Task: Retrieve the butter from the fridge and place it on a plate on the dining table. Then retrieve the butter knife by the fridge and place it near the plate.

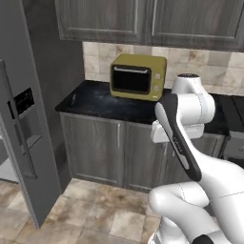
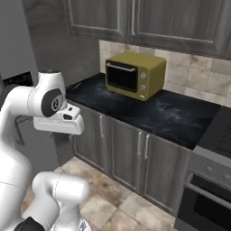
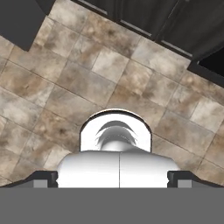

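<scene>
Nearby, fridge (image 1: 21, 138) door ajar.

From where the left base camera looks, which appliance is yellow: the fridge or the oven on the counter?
The oven on the black counter. It is olive-yellow with a dark glass door; the fridge is grey.

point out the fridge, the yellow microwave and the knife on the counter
fridge (image 1: 19, 143): left base view, on the grey door beside the dark handle.
microwave (image 2: 134, 74): right base view, on its front face.
knife (image 1: 73, 98): left base view, on the thin dark blade at the counter's left end.
</scene>
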